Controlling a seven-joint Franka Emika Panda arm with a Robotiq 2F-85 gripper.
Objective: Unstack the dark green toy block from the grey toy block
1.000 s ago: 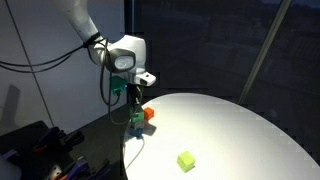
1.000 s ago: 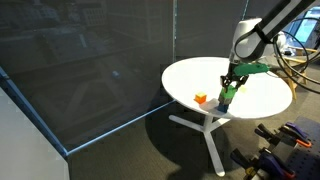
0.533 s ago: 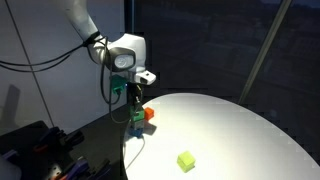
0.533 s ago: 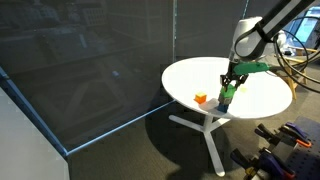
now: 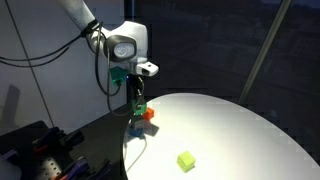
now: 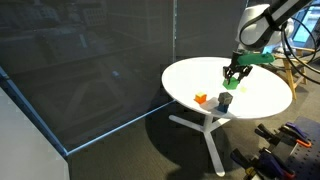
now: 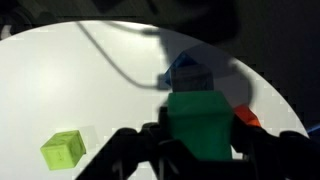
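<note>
My gripper [image 5: 137, 100] is shut on the dark green toy block [image 7: 200, 124] and holds it lifted above the white round table [image 5: 230, 140]. The block also shows in an exterior view [image 6: 235, 79]. The grey toy block [image 6: 226, 101] sits on a blue block below, apart from the green one; it also shows in the wrist view [image 7: 188, 71] and, at the table's edge, in an exterior view [image 5: 137, 123].
An orange-red cube [image 6: 201, 98] lies beside the grey block, also in the wrist view [image 7: 246, 118]. A yellow-green cube [image 5: 186, 160] lies apart on the table, also in the wrist view [image 7: 63, 150]. Dark glass walls stand behind the table.
My gripper has risen with the dark green block, lifting it off the grey block, which stays on the blue block.
</note>
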